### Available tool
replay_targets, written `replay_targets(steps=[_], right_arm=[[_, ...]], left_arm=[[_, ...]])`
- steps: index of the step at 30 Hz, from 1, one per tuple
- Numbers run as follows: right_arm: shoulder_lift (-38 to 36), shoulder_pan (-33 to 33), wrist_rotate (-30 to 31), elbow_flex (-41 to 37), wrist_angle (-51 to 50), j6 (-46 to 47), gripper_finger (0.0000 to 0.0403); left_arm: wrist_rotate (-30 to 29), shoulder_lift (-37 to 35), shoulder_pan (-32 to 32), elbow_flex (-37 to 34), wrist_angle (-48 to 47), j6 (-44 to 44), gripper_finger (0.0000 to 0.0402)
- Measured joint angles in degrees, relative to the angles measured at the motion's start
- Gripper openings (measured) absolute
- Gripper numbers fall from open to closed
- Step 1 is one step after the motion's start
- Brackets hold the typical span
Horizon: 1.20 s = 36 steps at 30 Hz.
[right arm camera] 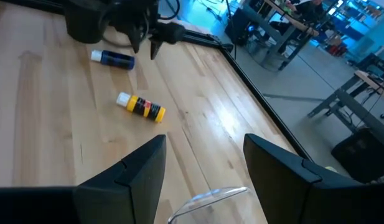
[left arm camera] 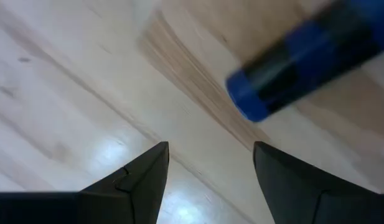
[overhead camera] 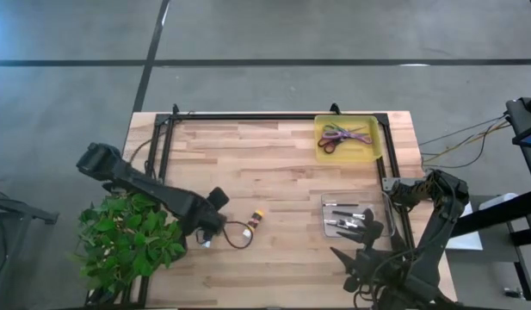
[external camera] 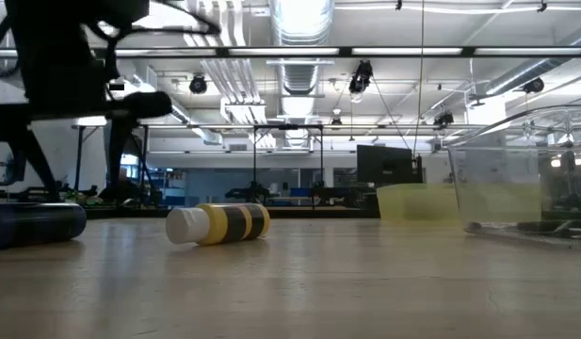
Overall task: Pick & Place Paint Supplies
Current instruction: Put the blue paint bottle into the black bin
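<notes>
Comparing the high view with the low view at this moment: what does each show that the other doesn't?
Only the high view: the potted plant, the scissors in the yellow tray, the brushes in the clear tray, and the right gripper above that tray.

Only the low view: the blue paint tube lying under the left arm, and the room behind.

Both: the yellow paint tube lying on the wooden table.

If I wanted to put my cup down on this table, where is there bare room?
The widest bare wood runs across the middle, between the black frame at the far edge and the yellow paint bottle. The near edge below that bottle is bare too. It is crowded on the right, around the yellow tray and clear tray, and near the plant, where the left tool hovers by the blue bottle.
</notes>
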Motion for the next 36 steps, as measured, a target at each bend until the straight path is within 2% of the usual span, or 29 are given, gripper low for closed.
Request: replay_targets(steps=[7,11,13,26,36], right_arm=[[-0.1,0.0,0.0,0.2,0.0,-0.6,0.0215],[-0.3,0.0,0.0,0.4,0.0,-1.0,0.0215],[-0.4,0.0,-0.1,0.4,0.0,-1.0,0.0215],[-0.9,0.0,-1.1,0.4,0.0,-0.9,0.0215],[-0.9,0.0,-1.9,0.4,-0.1,-1.0,0.0215]], left_arm=[[-0.7,6.4,-1.9,0.0,-3.1,3.1,0.0239],[-6.4,7.6,-3.2,0.0,-2.4,6.8,0.0239],[-7.4,7.4,-3.5,0.0,-1.0,7.8,0.0239],[-5.1,7.0,-9.2,1.6,0.2,8.4,0.0239],[-3.4,7.1,-9.2,0.0,6.2,9.9,0.0239]])
